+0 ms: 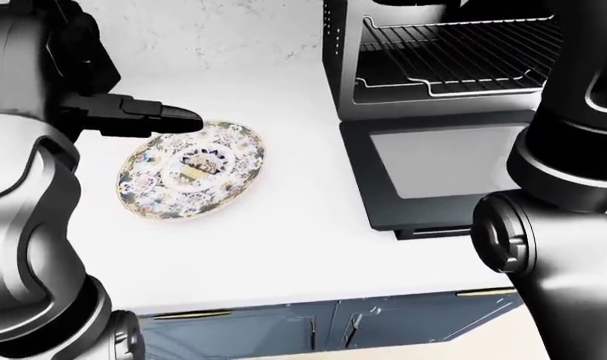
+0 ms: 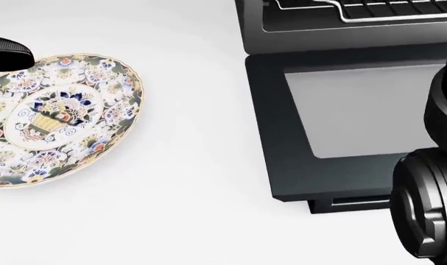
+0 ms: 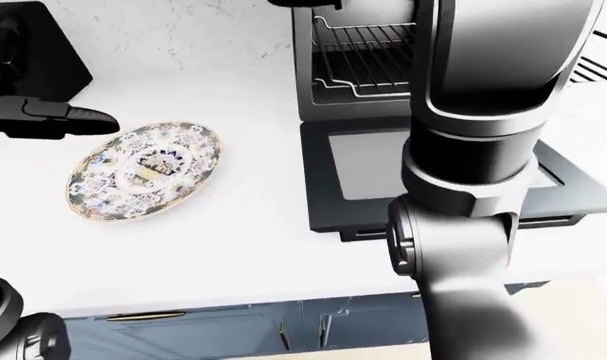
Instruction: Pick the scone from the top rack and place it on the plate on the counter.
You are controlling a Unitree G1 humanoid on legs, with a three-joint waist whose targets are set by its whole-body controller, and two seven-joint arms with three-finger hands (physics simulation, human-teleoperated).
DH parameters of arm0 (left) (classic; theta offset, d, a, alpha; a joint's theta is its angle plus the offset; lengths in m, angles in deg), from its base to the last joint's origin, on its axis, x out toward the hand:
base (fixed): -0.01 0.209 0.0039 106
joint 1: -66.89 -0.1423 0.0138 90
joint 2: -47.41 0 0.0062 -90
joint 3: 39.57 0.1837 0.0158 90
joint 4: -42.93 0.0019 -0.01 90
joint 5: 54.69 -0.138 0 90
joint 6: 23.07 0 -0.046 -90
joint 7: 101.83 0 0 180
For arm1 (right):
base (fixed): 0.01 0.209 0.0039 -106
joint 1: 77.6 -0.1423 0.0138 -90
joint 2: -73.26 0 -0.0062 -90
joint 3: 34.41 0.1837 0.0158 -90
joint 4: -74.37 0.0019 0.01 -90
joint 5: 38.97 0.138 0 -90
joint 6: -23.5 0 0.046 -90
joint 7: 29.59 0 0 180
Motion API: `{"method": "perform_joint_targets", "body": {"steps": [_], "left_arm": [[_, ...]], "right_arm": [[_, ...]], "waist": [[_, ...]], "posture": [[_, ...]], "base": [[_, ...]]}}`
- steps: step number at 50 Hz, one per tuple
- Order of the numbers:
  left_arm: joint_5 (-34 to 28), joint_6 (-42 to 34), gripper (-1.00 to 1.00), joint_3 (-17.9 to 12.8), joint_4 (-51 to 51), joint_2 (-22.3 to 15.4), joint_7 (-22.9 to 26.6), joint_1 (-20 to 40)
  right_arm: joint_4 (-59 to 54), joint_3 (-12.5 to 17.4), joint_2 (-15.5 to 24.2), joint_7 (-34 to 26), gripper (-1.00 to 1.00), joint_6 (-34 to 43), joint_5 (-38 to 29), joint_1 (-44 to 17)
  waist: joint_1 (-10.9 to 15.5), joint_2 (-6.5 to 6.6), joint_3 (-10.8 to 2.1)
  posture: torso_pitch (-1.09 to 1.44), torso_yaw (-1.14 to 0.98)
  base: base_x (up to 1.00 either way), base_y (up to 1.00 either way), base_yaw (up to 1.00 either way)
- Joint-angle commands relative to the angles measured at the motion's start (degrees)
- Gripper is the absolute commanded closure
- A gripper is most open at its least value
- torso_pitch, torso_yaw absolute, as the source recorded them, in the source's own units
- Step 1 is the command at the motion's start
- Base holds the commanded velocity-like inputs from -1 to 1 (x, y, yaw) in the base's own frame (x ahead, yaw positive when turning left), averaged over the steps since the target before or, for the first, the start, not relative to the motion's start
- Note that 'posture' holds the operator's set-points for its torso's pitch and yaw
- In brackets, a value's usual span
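Observation:
The patterned plate [image 1: 193, 171] lies empty on the white counter [image 1: 283, 232], left of the black toaster oven [image 1: 348, 82]. The oven door [image 1: 433, 161] hangs open and flat. A wire rack [image 1: 453, 56] shows inside; no scone shows on the part I can see. My left hand [image 1: 168, 118] hovers over the plate's upper left rim, fingers stretched out and holding nothing. My right arm [image 3: 483, 112] rises in front of the oven and hides much of it in the right-eye view. The right hand itself is out of view.
The counter's near edge [image 1: 313, 298] runs along the bottom of the left-eye view, with blue cabinet doors [image 1: 283, 334] below. A speckled wall [image 1: 213, 30] stands behind the counter. My right elbow [image 2: 429, 210] fills the head view's lower right.

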Motion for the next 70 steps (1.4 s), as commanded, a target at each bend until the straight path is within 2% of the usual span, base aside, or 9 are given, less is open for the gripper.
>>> {"method": "perform_joint_targets", "body": {"steps": [1, 15, 28, 41, 50, 55, 63, 70], "left_arm": [[0.0, 1.6, -1.00, -0.8, -1.1, -0.9, -0.5, 1.5], [0.7, 1.5, -1.00, -0.4, -0.8, -1.5, -1.1, 1.9], [0.9, 1.5, -1.00, -0.8, -1.4, -1.4, -1.3, 1.0], [1.0, 2.0, -1.00, -0.7, -1.5, -1.3, -1.5, 0.3], [0.9, 2.1, -1.00, -0.9, -1.8, -1.7, -1.1, -0.3], [1.0, 1.6, -1.00, -1.1, -1.7, -1.6, -1.3, 0.3], [1.4, 1.3, -1.00, -1.1, -1.4, -1.8, -1.6, 1.3], [1.7, 1.3, -1.00, -1.3, -1.8, -1.9, -1.8, 1.0]], "right_arm": [[0.9, 0.6, 0.5, 0.2, 1.00, -2.3, 0.0, -1.9], [1.7, -0.3, -1.5, -2.2, 1.00, -4.7, 0.7, -0.3], [-2.6, -1.1, -4.3, -2.6, 1.00, -8.9, 0.6, -1.1], [-19.2, -0.4, -6.2, 1.3, 1.00, -19.6, 2.2, -5.8], [-37.1, -0.1, -7.7, 5.9, 1.00, -33.1, 3.3, -7.7], [-43.3, -0.1, -8.0, 7.3, 1.00, -37.4, 3.7, -8.6], [-45.5, -0.6, -9.4, 7.9, 1.00, -39.4, 4.1, -7.6], [-43.0, -1.7, -11.3, 7.1, 1.00, -37.8, 3.6, -4.6]], "waist": [[0.3, 0.18, -1.76], [5.9, 0.87, -2.26], [11.3, 1.77, -3.06], [15.6, 2.38, -3.87], [18.0, 2.70, -4.38], [19.4, 2.69, -4.66], [21.7, 2.61, -4.83], [23.6, 2.61, -5.05]], "posture": [[0.00, 0.22], [0.00, 0.29], [0.00, 0.35], [0.00, 0.42], [0.00, 0.46], [0.00, 0.49], [0.00, 0.53], [0.00, 0.56]], "base": [[0.00, 0.00, 0.00], [0.00, 0.00, 0.00], [0.00, 0.00, 0.00], [0.00, 0.00, 0.00], [0.00, 0.00, 0.00], [0.00, 0.00, 0.00], [0.00, 0.00, 0.00], [0.00, 0.00, 0.00]]}}
